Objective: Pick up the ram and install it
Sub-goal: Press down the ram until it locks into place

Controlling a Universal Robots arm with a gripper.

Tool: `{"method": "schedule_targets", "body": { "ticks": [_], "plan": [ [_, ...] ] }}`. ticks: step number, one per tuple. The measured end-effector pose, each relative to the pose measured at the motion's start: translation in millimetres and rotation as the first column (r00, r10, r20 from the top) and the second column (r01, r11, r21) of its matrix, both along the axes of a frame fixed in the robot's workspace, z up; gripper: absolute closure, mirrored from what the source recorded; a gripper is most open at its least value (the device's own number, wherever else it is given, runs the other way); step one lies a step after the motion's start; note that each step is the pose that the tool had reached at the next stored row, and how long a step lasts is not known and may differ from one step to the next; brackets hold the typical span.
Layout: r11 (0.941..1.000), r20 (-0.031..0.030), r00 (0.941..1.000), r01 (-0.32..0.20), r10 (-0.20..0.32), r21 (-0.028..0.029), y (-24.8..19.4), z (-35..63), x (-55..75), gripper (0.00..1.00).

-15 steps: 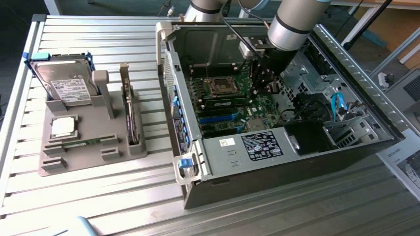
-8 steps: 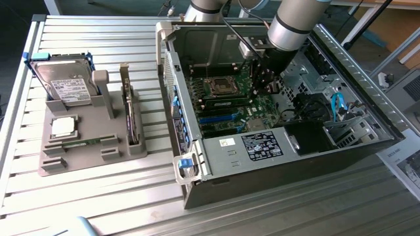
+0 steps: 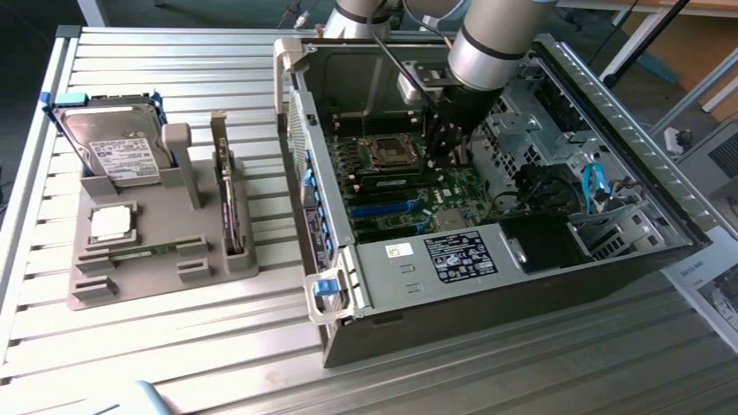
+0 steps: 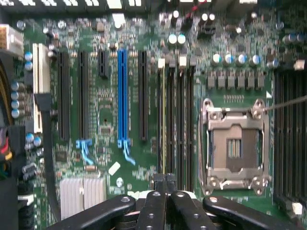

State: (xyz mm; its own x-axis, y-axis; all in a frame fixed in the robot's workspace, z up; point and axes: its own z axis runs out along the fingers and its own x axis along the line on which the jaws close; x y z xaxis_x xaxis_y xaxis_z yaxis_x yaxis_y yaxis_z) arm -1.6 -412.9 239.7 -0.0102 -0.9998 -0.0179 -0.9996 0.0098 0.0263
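Observation:
My gripper [image 4: 166, 179] reaches down inside the open computer case [image 3: 645, 173], low over the green motherboard [image 4: 100, 96]. Its black fingers [image 4: 156, 201] are shut together. A ram [image 4: 162, 120] stands edge-on in one of the long black memory slots [image 4: 184, 120] beside the processor socket [image 4: 235, 143], seen as a thin yellow-green strip. The shut fingertips sit right over one end of that strip; I cannot tell whether they touch it. In the exterior view the gripper [image 3: 444, 151] hangs by the socket [image 3: 390, 154]. A second ram [image 3: 148, 252] stands on edge in the grey fixture [image 3: 92, 290].
The fixture at the exterior view's left also holds a hard drive [image 3: 116, 147], a square silver processor [image 3: 111, 223] and an upright expansion card [image 3: 234, 207]. The case walls and a drive cage [image 3: 617, 229] crowd the gripper. A slatted metal table [image 3: 173, 363] carries everything.

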Motion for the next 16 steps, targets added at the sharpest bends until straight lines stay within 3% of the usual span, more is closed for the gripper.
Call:
{"method": "schedule_targets", "body": {
  "ticks": [11, 16],
  "plan": [
    [1.0, 0.0, 1.0, 0.0, 0.0, 0.0001, 0.0, 0.0, -29.6, 0.9],
    [1.0, -0.0001, 1.0, 0.0, 0.0, -0.0001, 0.0, -0.1, -30.4, 0.9]
  ]
}}
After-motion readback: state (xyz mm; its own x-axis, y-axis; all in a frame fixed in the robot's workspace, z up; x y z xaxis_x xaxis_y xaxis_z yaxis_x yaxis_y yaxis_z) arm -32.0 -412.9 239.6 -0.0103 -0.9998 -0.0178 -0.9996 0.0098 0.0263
